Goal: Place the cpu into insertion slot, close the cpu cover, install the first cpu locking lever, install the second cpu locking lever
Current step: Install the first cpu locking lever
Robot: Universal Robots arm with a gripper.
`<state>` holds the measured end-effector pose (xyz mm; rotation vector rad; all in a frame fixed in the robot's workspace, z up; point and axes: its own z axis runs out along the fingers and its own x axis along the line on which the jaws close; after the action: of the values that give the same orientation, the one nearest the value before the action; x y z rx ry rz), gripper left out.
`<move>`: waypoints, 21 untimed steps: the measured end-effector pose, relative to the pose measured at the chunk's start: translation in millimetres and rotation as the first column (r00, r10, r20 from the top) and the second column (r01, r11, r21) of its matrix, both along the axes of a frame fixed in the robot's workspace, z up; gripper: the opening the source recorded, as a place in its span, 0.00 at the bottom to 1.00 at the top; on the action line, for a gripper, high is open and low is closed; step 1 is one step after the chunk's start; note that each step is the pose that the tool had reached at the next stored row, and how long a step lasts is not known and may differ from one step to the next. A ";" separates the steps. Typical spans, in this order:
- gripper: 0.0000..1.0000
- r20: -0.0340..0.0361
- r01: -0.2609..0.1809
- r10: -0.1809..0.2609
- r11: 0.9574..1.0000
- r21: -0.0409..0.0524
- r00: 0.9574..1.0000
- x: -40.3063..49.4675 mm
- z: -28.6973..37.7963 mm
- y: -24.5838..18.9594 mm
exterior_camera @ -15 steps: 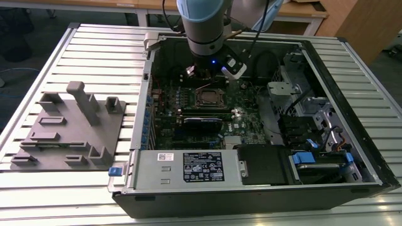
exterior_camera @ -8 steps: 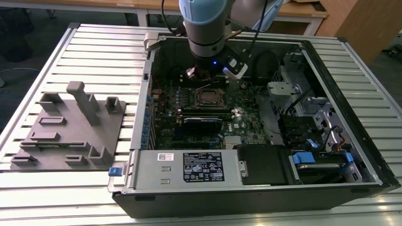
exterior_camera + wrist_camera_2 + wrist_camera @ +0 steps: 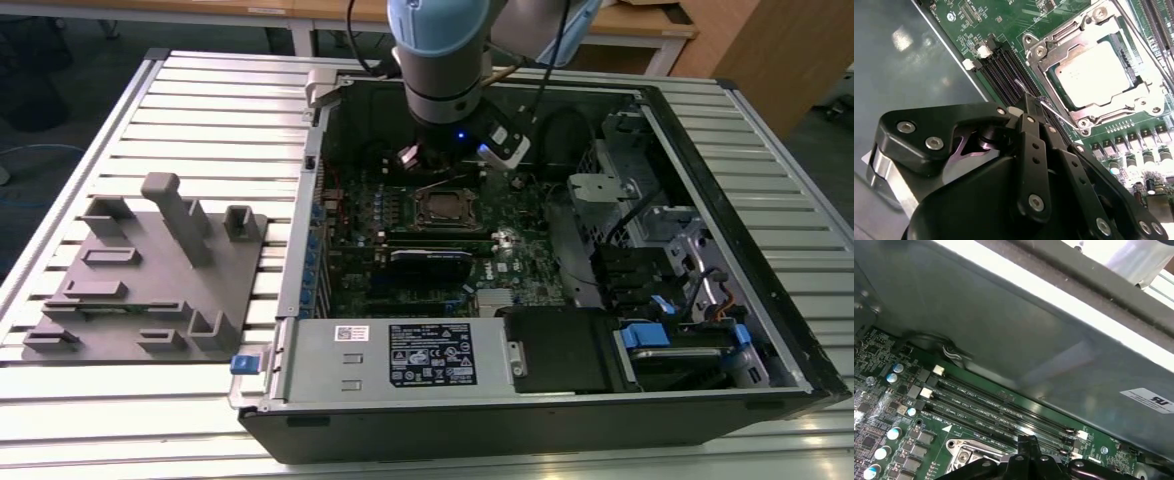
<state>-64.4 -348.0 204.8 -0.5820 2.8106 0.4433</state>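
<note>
The black gripper [image 3: 1030, 102], fingers pinched together, hangs just beyond the silver-rimmed square insertion slot [image 3: 1069, 27]'s far side, beside its thin wire locking lever [image 3: 1058, 114].

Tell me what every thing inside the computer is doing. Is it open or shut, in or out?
computer case: lying on its side, open on top.
cpu: sitting flat in its socket.
cpu cover: down, framing the cpu.
locking lever: thin wire beside the socket; can't tell whether it is latched.
memory slots: empty.
claw: shut, tip right by the locking lever.
</note>
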 end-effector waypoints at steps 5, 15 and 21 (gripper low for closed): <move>0.10 0.000 -0.010 0.010 1.000 -0.001 1.000 0.1 -1.9 0.0; 0.10 0.001 -0.035 0.035 0.999 -0.001 0.999 0.1 -3.4 0.0; 0.10 0.001 -0.032 0.032 0.999 -0.001 0.999 0.2 -3.5 0.0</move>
<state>-64.2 -348.0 201.3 -0.6286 2.8039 0.4477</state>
